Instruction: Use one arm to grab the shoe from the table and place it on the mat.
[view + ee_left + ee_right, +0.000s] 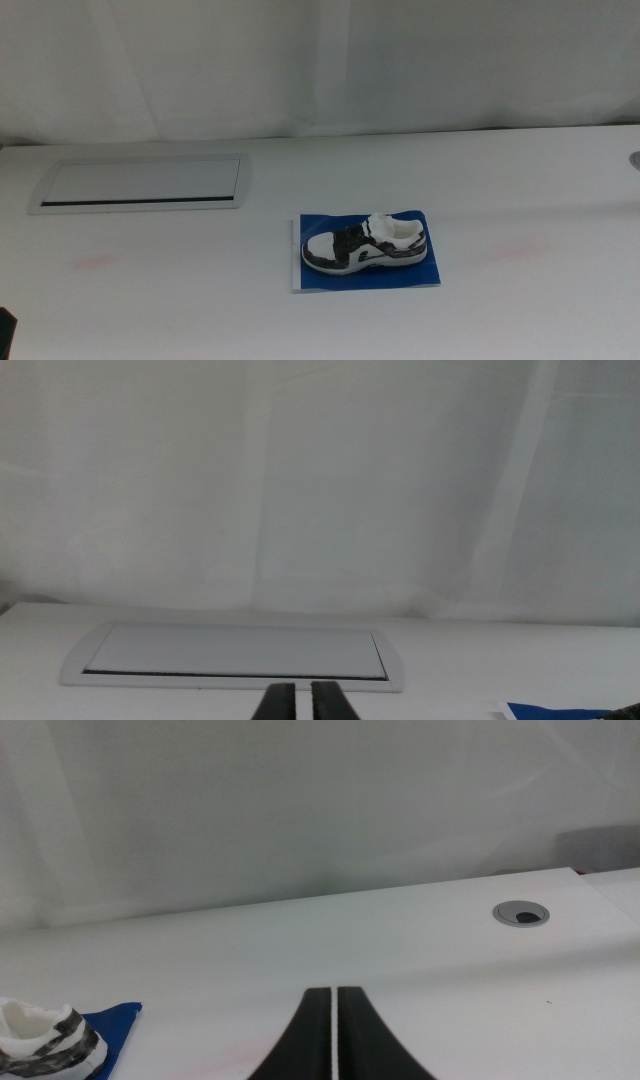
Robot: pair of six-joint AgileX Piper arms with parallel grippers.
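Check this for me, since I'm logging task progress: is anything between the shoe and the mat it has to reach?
Nothing visible does. The shoe already lies on the mat, on the table. Both arms wait back: left gripper and right gripper, jaws together.

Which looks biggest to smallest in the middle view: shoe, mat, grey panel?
1. grey panel, though it lies farther from the camera
2. mat
3. shoe, resting on the mat, inside its edges

No writing, brand or number can be read anywhere; the shoe [365, 244] shows only black-and-white patterning, too small to make out.
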